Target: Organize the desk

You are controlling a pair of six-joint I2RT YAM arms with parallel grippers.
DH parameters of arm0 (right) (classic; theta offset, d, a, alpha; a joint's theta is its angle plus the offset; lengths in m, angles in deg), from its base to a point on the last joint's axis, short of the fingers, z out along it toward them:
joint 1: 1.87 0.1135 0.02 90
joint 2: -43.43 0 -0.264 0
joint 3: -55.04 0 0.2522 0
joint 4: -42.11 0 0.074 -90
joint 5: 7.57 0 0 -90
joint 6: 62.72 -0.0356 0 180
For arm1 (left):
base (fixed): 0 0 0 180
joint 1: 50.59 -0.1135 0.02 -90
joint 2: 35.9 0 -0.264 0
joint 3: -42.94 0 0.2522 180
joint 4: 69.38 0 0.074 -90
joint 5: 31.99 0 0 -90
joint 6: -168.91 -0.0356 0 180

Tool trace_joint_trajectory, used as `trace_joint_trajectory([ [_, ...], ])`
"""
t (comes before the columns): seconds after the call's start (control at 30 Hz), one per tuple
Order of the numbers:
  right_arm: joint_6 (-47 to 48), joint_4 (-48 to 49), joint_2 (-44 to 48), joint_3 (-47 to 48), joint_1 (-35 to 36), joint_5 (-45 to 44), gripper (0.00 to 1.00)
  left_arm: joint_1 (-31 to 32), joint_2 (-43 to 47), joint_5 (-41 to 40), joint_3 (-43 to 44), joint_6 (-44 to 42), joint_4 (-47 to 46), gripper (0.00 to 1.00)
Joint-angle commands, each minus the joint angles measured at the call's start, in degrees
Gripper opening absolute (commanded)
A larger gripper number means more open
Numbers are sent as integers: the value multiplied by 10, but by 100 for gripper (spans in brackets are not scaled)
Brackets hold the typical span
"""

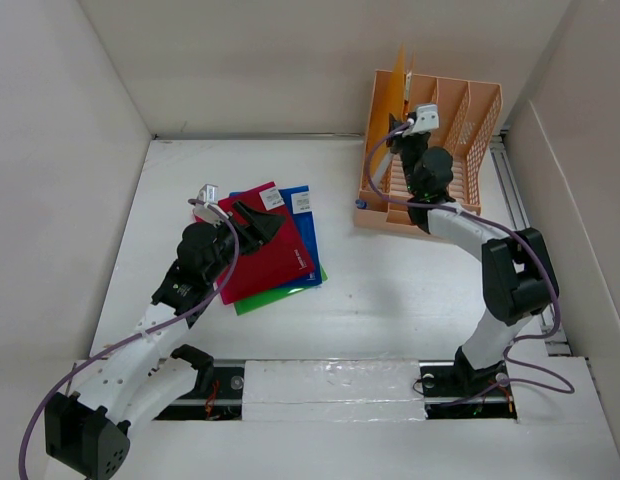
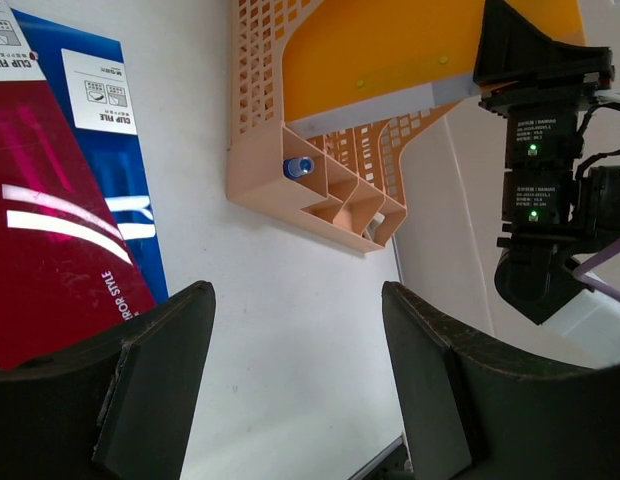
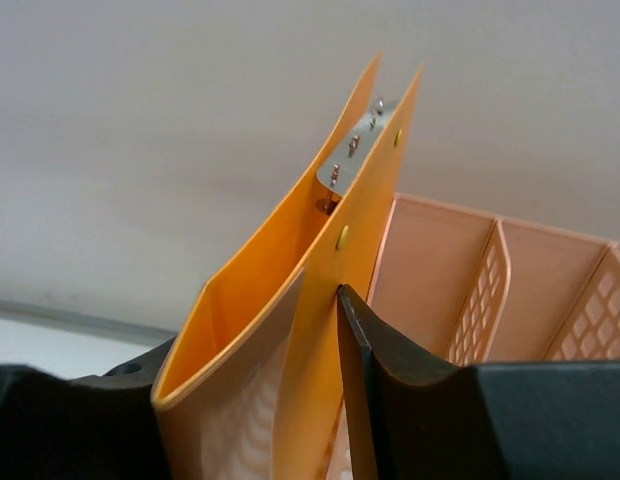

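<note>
The desk (image 1: 390, 290) is a white tabletop with white walls. A red folder (image 1: 260, 258) lies on a blue folder (image 1: 306, 232) and a green folder (image 1: 282, 297) at centre left. My left gripper (image 1: 252, 222) hovers open and empty over the red folder; in the left wrist view its jaws (image 2: 295, 375) stand wide apart above bare desk, with the red folder (image 2: 50, 260) and the blue folder (image 2: 100, 160) at left. My right gripper (image 1: 395, 152) is shut on an upright orange folder (image 1: 395, 88) in the leftmost slot of the peach rack (image 1: 460, 140). The orange folder (image 3: 320, 300) sits between its fingers.
A small blue-capped thing (image 2: 298, 167) lies in the rack's front compartment (image 2: 320, 200). The rack's other slots (image 3: 550, 290) show nothing inside. A taped metal rail (image 1: 330, 385) runs along the near edge. A second rail (image 1: 520, 200) runs along the right wall.
</note>
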Motion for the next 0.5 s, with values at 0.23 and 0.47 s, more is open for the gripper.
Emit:
trace_joint_trajectory([
  [0.23, -111, -130, 39, 39, -10, -11, 56, -2, 4, 5, -4, 1, -26, 64],
  [0.47, -200, -232, 80, 65, -16, -6, 82, -2, 3, -8, -4, 5, -20, 64],
])
